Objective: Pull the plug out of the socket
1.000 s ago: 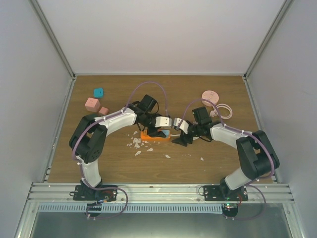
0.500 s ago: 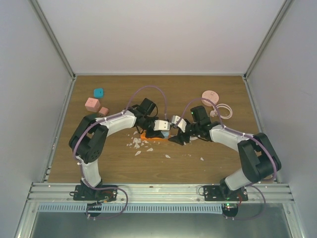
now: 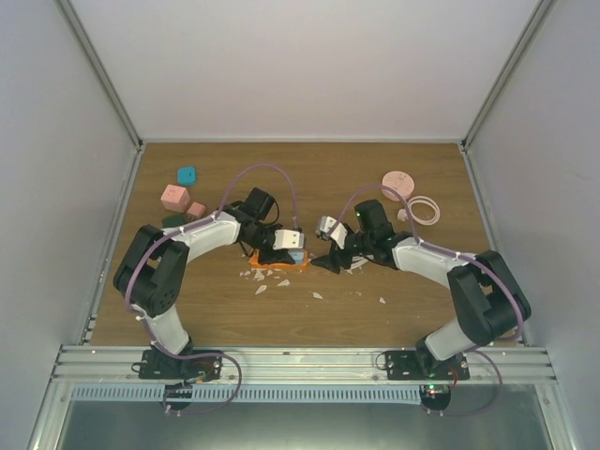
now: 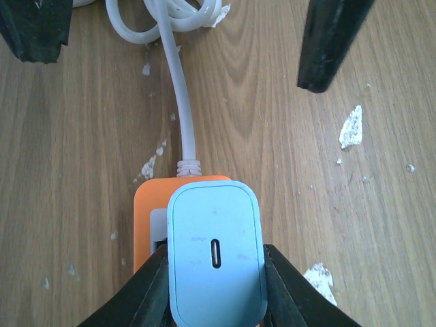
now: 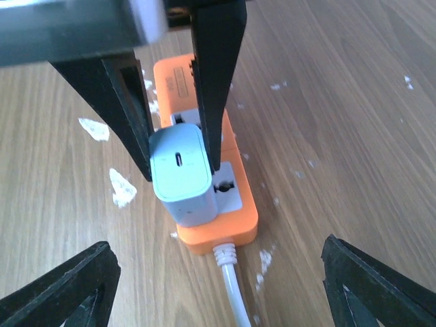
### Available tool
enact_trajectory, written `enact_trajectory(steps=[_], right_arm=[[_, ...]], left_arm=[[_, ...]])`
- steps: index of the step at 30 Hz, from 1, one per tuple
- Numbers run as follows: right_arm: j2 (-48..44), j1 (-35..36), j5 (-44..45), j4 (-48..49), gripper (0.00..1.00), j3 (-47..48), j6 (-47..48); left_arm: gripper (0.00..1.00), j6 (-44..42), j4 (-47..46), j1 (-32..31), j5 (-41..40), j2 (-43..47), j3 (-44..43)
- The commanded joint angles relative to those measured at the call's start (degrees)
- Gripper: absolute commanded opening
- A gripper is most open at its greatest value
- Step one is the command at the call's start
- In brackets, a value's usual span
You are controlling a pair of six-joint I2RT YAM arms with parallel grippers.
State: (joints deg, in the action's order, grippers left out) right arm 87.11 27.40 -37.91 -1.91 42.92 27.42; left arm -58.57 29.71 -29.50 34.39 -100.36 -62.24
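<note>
Pale blue plug (image 4: 214, 262), orange socket strip (image 4: 144, 218), white cable (image 4: 182, 109), black fingers (image 5: 214, 68)

The wooden table (image 3: 328, 169) bears an orange socket strip (image 4: 146, 225), white flakes (image 4: 351, 127) and pink blocks (image 3: 173, 197).

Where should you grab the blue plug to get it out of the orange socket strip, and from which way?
Grab the blue plug by its two flat long sides, coming straight down from above. It stands upright in the orange socket strip, so those sides are free and it probably pulls straight up. The left gripper pinches it by those sides, but at a slant.
</note>
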Motion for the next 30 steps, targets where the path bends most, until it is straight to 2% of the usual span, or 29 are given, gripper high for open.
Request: enact_trajectory(steps=[1, 16, 23, 30], right_arm=[[2.5, 2.3, -3.1, 7.1, 0.83, -0.6, -4.6], [12.9, 7.9, -0.7, 24.0, 0.82, -4.5, -1.2], [15.8, 9.2, 2.0, 28.4, 0.83, -4.6, -2.8], [18.5, 9.9, 1.3, 30.3, 0.79, -3.8, -2.6]], left_arm=[[0.2, -1.9, 2.8, 2.1, 2.8, 2.8, 2.0], [0.19, -6.9, 3.2, 3.0, 4.4, 6.1, 6.1], [0.19, -6.3, 2.0, 3.0, 5.0, 6.5, 6.8], [0.18, -5.9, 0.9, 2.9, 6.1, 7.0, 7.8]])
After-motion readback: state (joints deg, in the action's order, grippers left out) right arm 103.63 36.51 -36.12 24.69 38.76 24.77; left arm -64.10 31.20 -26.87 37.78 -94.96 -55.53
